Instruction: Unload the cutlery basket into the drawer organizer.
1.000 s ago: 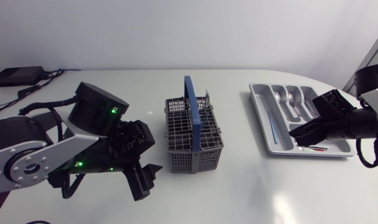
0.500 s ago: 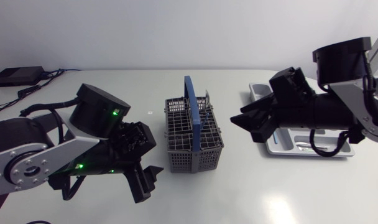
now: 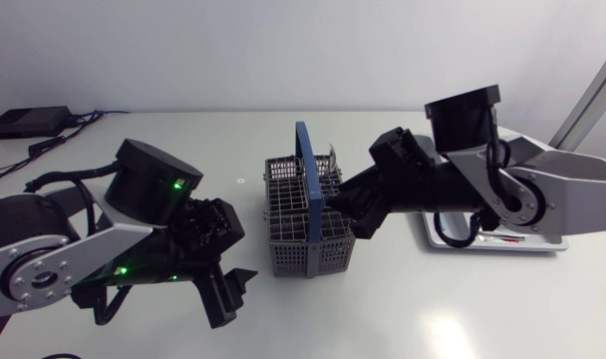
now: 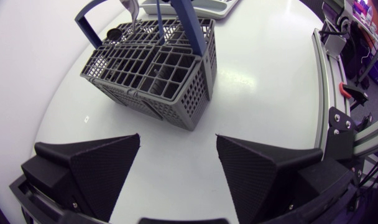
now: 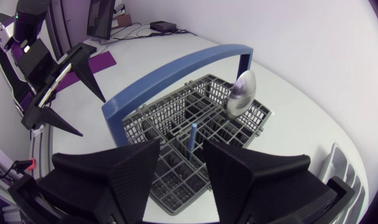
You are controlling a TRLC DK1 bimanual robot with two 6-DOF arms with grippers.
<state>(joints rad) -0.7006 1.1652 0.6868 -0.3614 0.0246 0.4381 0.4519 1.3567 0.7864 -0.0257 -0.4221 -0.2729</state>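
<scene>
The grey cutlery basket (image 3: 311, 221) with its blue handle (image 3: 307, 165) stands mid-table. A spoon (image 5: 240, 93) and a thin blue utensil (image 5: 193, 140) stick up from its compartments. My right gripper (image 3: 349, 209) hovers at the basket's right side, open, nothing between its fingers (image 5: 136, 174); the blue utensil stands just ahead of the gap. My left gripper (image 3: 233, 291) hovers above the table left of the basket (image 4: 158, 68), wide open and empty. The grey drawer organizer (image 3: 527, 245) lies at the right, mostly hidden behind my right arm.
My right arm stretches across the space between organizer and basket. My left gripper (image 5: 71, 81) shows beyond the basket in the right wrist view. Bare white tabletop lies in front of the basket and the organizer.
My right arm has swung from over the organizer leftward to the basket, and its fingers have narrowed a little. The left arm and the basket have not moved.
</scene>
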